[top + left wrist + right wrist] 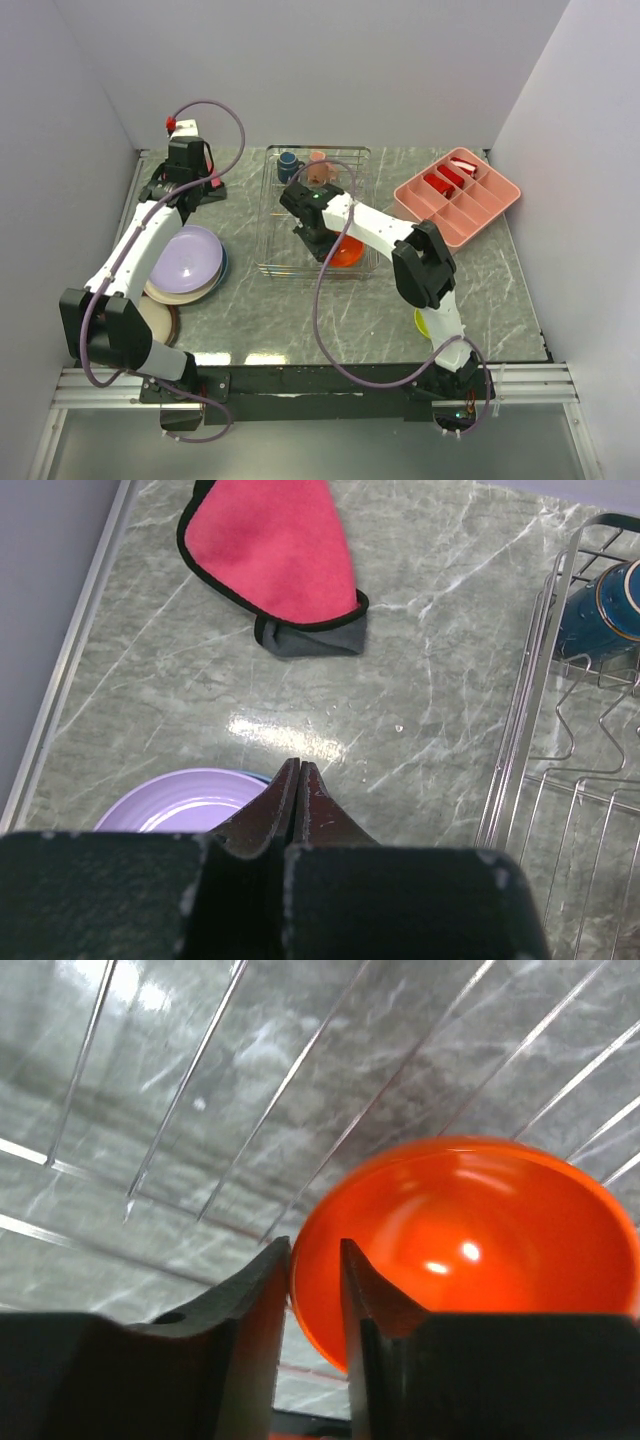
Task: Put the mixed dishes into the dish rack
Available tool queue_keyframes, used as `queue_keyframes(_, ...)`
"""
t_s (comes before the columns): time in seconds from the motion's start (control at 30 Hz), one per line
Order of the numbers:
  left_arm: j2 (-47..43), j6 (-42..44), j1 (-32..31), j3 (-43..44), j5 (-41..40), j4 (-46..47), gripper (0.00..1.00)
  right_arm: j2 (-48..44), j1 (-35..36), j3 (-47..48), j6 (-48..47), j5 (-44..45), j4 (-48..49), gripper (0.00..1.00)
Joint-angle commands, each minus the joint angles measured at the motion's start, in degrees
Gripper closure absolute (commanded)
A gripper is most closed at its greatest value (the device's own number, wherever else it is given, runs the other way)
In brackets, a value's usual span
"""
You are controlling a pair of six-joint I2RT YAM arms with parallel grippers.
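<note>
**A:** How far along was the loading?

**B:** I counted 3 of 7 pieces in the rack point(274, 225). The mug point(288, 163) and the cup point(317, 158) stood at its far end. The orange bowl point(347, 251) sat at its near end.

**A:** So what was left?

**B:** 4 pieces, all outside it. The lavender plate point(185, 262) lay stacked on the blue plate point(222, 268), on the table point(500, 300) to the left of the rack. The cream plate point(160, 320) lay nearer the arm bases, partly under the left arm. The green bowl point(421, 322) showed only as a sliver under the right arm.

**A:** And the grippers?

**B:** The left gripper point(297, 780) was closed on nothing, over bare table between the lavender plate and the cloth point(270, 550). The right gripper point(315, 1260) was down inside the rack, its jaws astride the orange bowl's rim. Orange filled the gap between them, but I could not tell whether they pinched the rim or had slack.

**A:** How did that bowl look?

**B:** It was glossy, bright orange and smooth-walled, with a small highlight inside. Its hollow faced the wrist camera and rack wires ran beneath it. I judged it to be in place but not clearly released, and the thin, slick rim looked easy to lose.
</note>
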Motion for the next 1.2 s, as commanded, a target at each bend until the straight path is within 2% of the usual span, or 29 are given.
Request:
queue_keyframes(0.0,-3.15,-0.69,-0.09,-1.38,1.47,1.62,0.99,0.13,0.38,3.14,-1.22,2.90,0.98,0.84)
queue_keyframes(0.07,-3.76,-0.95,-0.09,-1.82,1.91,1.54,0.99,-0.48,0.82,4.10,-0.96,4.30,0.72,0.98)
queue_keyframes(0.27,-4.65,-1.65,-0.09,-2.70,3.67,0.66,0.99,-5.67,2.14,8.49,-1.75,4.93,-1.56,1.00)
queue_keyframes(0.4,-3.60,-2.53,-0.09,-1.57,4.20,-0.83,0.99,-10.14,0.30,8.68,0.17,-3.31,0.45,1.00)
queue_keyframes(0.53,-2.98,-2.97,-0.09,-0.77,3.49,-2.07,0.99,-12.61,-3.21,7.02,3.25,-16.92,5.88,1.00)
queue_keyframes(0.63,-2.98,-1.39,-0.09,-0.68,5.86,-2.94,0.98,-20.24,-6.90,-6.05,9.22,-28.79,24.74,1.00)
queue_keyframes(0.67,-2.63,-0.52,-0.09,-0.42,6.83,-3.64,0.95,-21.74,-7.61,-11.31,10.81,-32.39,33.94,1.00)
queue_keyframes(0.7,-2.28,0.19,-0.09,0.37,8.05,-4.17,0.91,-23.32,-8.57,-13.10,13.43,-33.90,37.59,1.00)
queue_keyframes(0.73,-1.93,1.06,-0.09,0.55,9.28,-5.05,0.83,-23.51,-9.10,-14.51,14.94,-35.92,40.85,1.00)
queue_keyframes(0.77,-1.23,2.29,0.00,0.72,10.60,-5.23,0.81,-23.43,-9.81,-17.23,17.30,-38.46,47.41,1.00)
queue_keyframes(0.8,-0.70,2.48,0.00,1.07,10.62,-5.49,0.77,-22.90,-11.03,-18.91,23.76,-43.10,51.39,1.00)
queue_keyframes(0.83,-0.08,2.74,0.00,1.25,10.70,-5.84,0.77,-22.81,-11.65,-20.92,27.57,-45.06,55.87,1.00)
queue_keyframes(0.87,1.66,3.53,0.00,1.69,10.96,-7.15,0.84,-22.72,-12.01,-25.03,33.70,-46.13,66.01,1.00)
queue_keyframes(0.9,2.72,3.62,0.09,2.82,10.36,-7.95,0.97,-22.55,-12.01,-26.82,35.94,-47.70,71.15,1.00)
queue_keyframes(0.97,5.53,3.01,0.09,4.15,7.21,-10.14,0.99,-21.15,-12.10,-30.33,42.94,-48.94,85.27,1.00)
queue_keyframes(1.17,7.66,3.88,0.17,3.80,0.86,-8.75,0.99,-14.04,-10.60,-33.33,55.80,-51.23,106.50,1.00)
